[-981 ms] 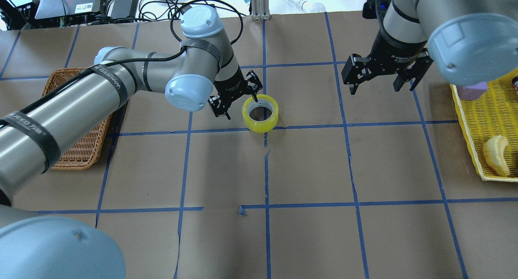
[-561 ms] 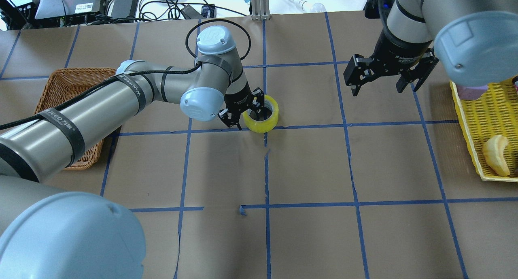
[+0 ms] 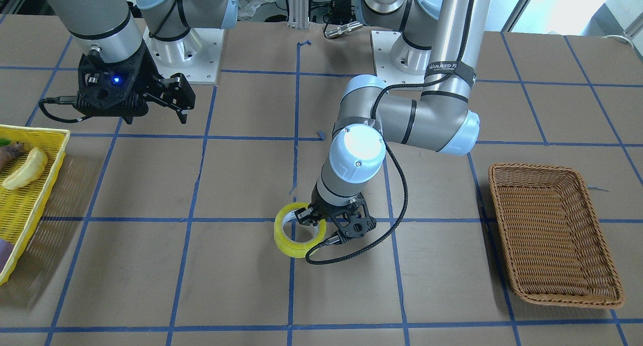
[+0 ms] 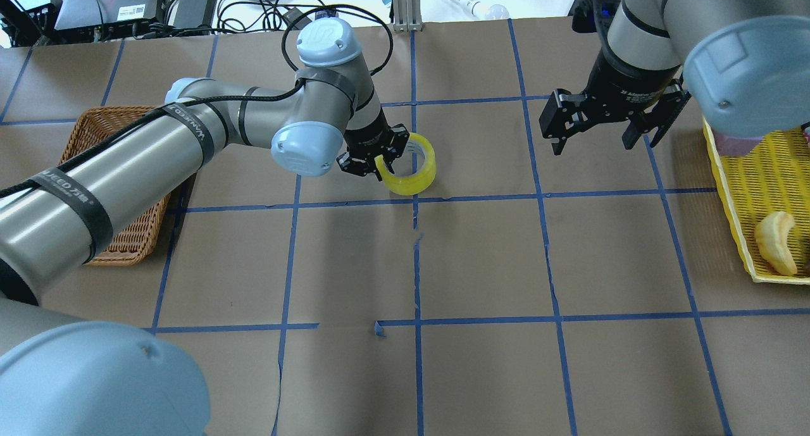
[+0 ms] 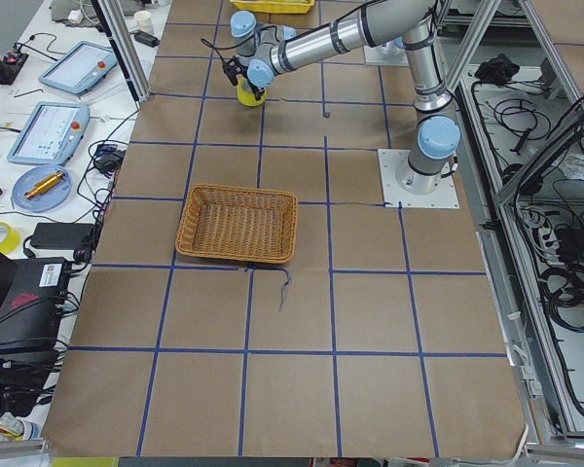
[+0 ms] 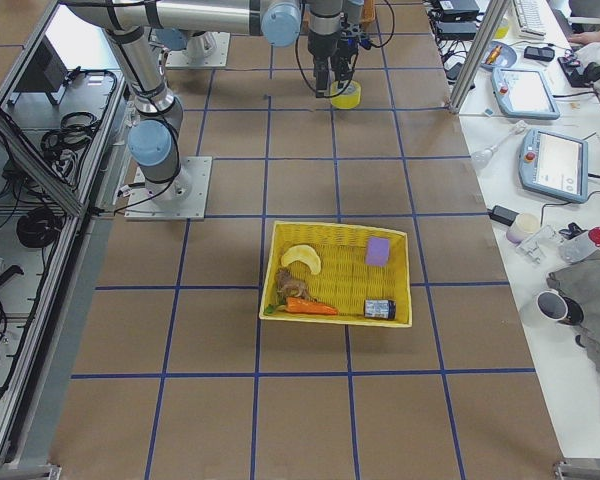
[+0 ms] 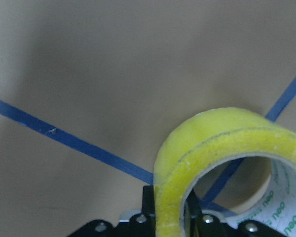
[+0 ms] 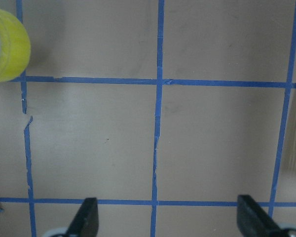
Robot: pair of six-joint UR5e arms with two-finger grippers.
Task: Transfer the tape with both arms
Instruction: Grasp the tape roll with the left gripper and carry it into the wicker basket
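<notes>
The tape (image 4: 414,181), a yellow translucent roll with a whitish core, is near the table's middle, tilted. My left gripper (image 4: 381,159) is shut on its wall, one finger inside the ring and one outside. The left wrist view shows the yellow wall (image 7: 170,197) pinched between the fingers, low over the brown paper. It also shows in the front view (image 3: 284,241). My right gripper (image 4: 601,135) hangs open and empty to the tape's right, well apart from it. The right wrist view shows the tape (image 8: 7,47) at its top left corner.
A brown wicker basket (image 4: 120,189) sits on the left under my left arm. A yellow tray (image 4: 753,189) with a banana (image 4: 777,241) stands at the right edge. Cables and devices lie beyond the table's far edge. Blue tape lines grid the paper.
My left gripper came down over the tape's wall and shut on it. The roll has shifted slightly away and tilted. The right gripper barely moved.
</notes>
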